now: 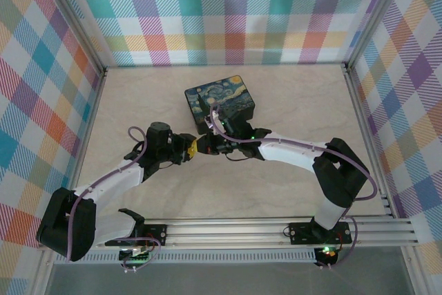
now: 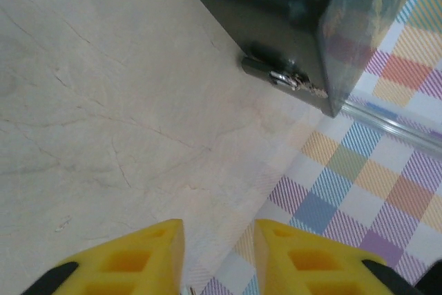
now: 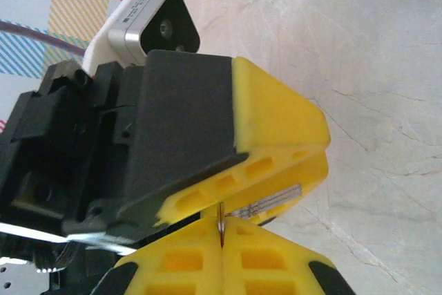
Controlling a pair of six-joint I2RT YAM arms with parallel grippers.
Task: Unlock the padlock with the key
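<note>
In the right wrist view my right gripper (image 3: 222, 241) is shut on the key (image 3: 221, 224), a thin metal blade seen edge-on that sticks up from between its fingertips. Just above it my left gripper's yellow fingers (image 3: 276, 119) cross sideways, with a ridged metal strip (image 3: 266, 202) lying in their gap. I cannot tell what that strip is. The padlock is hidden. From the left wrist, my left gripper (image 2: 219, 243) shows its fingertips apart with floor between them. Seen from the top, left gripper (image 1: 191, 148) and right gripper (image 1: 206, 146) meet tip to tip at the table's middle.
The dark starry-night tin (image 1: 221, 101) sits just behind the grippers. Its front wall (image 2: 276, 5) carries a small silvery latch piece (image 2: 283, 77). Checked walls and metal rails (image 1: 276, 229) close in the marbled table (image 1: 290, 191), which has open surface on both sides.
</note>
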